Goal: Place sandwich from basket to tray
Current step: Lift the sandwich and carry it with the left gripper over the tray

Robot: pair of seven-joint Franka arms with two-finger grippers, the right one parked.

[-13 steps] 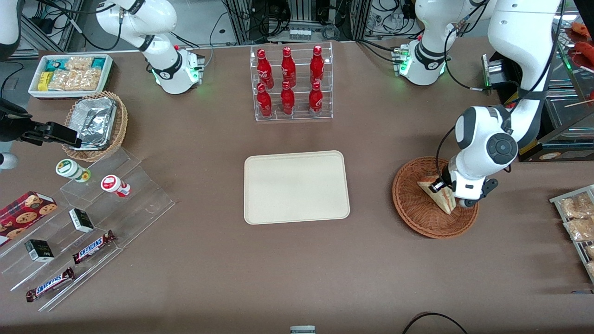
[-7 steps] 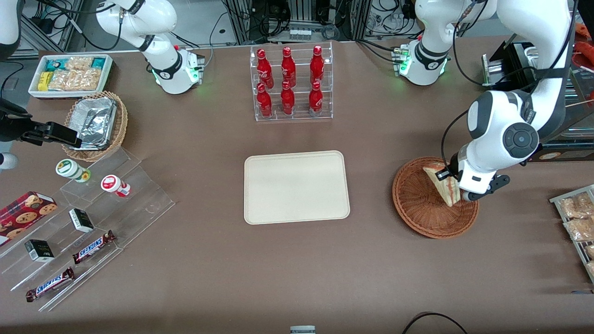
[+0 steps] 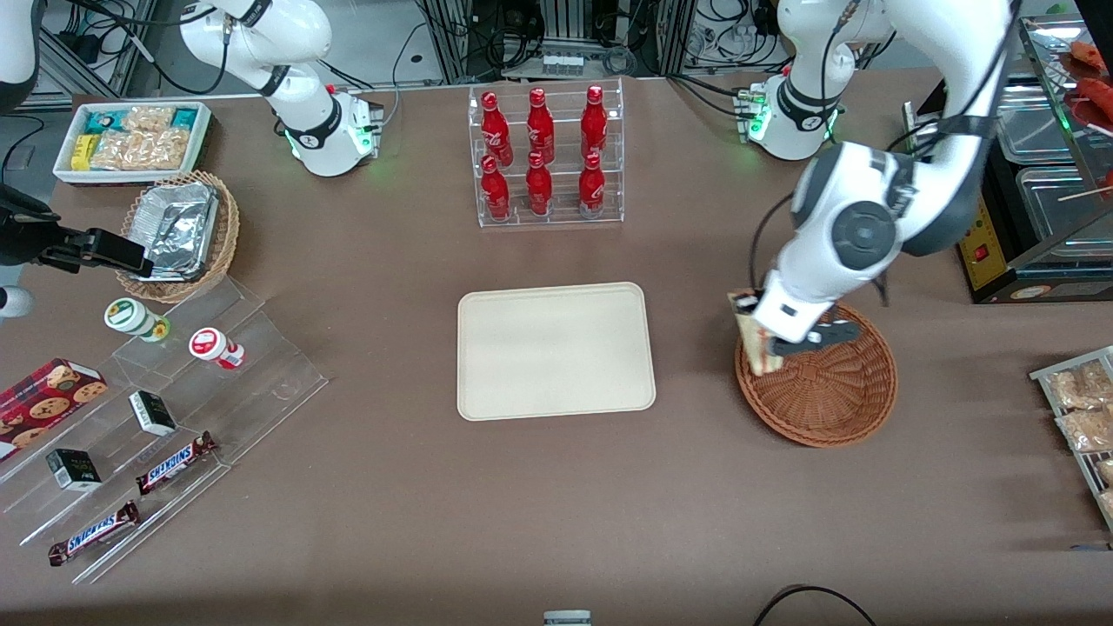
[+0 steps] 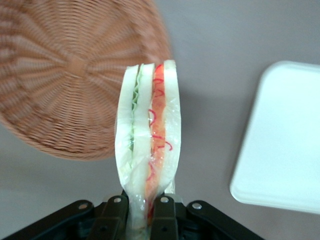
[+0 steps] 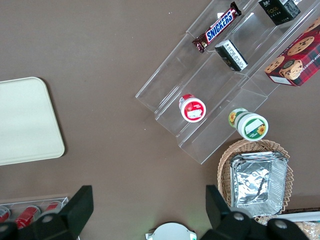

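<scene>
Sandwich (image 4: 147, 140): triangular wedge of pale white bread, clear-wrapped, green lettuce layer along one side of the cut edge and red-orange filling along the other. Pinched at its narrow end between the black fingers (image 4: 116, 212) of the gripper (image 4: 140, 207), wrapper crinkled at the clamp. Long axis running straight out from the fingers in the wrist view, the broad end pointing away from them and the layered edge facing the camera. In the front view, at right of centre, held on edge and clear of the weave, hanging over the rim of the basket (image 3: 826, 400) on the tray's side, long axis roughly up and down in the frame. Basket: round, reddish-brown wicker, bowl bare. Tray (image 3: 555, 350): cream-beige, rounded corners, flat on the brown bench (image 3: 556, 504) at mid-frame, well apart from the sandwich, nothing on it. Rack of red bottles (image 3: 543, 156) at upper centre of the frame, farther from the front camera than the tray.
</scene>
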